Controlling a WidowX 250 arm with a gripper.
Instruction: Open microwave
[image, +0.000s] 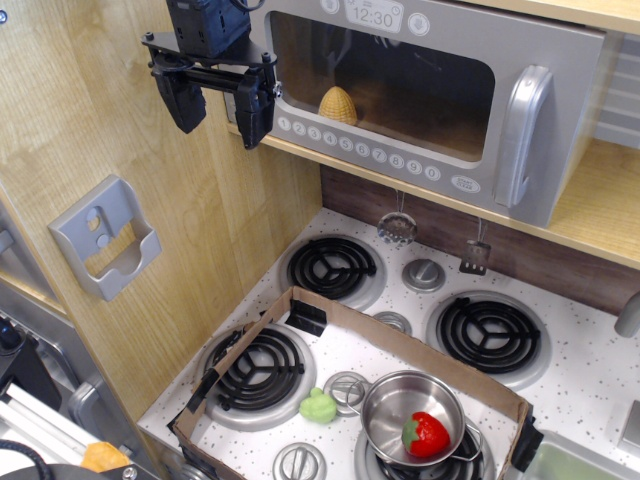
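The silver-grey toy microwave (430, 95) sits on a wooden shelf at the top. Its dark window door looks shut, with a yellow ridged object (338, 105) visible inside. The chunky silver vertical handle (523, 135) is on the door's right side. A row of round number buttons (360, 150) runs along the bottom and the clock panel (374, 16) reads 12:30. My black gripper (218, 108) hangs open and empty at the microwave's left end, far from the handle.
The speckled white stovetop (590, 370) has black coil burners. A cardboard frame (400, 335) lies on it around a steel pot (415, 415) holding a red strawberry (427, 433), with a green toy (319, 406) beside the pot. A grey wall holder (105, 238) is on the left wooden panel.
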